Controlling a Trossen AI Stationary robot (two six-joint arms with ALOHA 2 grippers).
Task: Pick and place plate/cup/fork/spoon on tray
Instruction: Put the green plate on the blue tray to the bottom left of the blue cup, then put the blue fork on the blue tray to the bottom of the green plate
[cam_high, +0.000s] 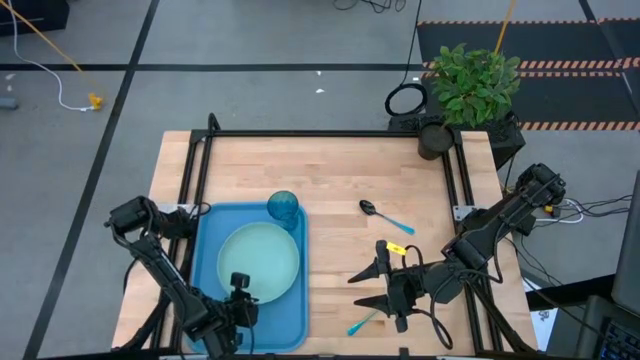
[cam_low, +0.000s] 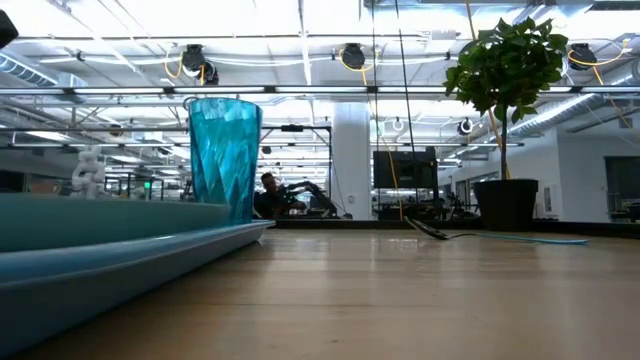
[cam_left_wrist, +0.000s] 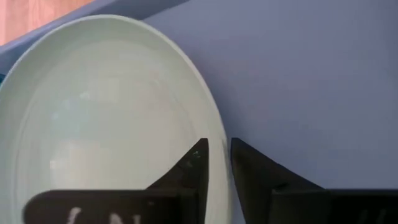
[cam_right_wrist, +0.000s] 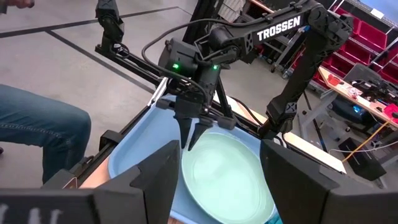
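The pale mint plate lies flat in the blue tray at the table's left. The teal cup stands upright in the tray's far right corner, and also shows in the low view. The spoon and the fork lie on the bare wood right of the tray. My left gripper is at the plate's near rim, its fingers close together. My right gripper hangs half open and empty above the wood between spoon and fork. My left gripper has the plate's near rim between its two fingers, one finger over the plate's inside and one over the tray. The fingers come from above, pointing down, and lie across the rim. The plate rests flat on the tray.
A potted plant stands at the table's far right corner. Black frame rails run along the far edge and both sides. A person's leg in jeans shows beyond the table's near side. Bare wood lies between the tray and the right rail.
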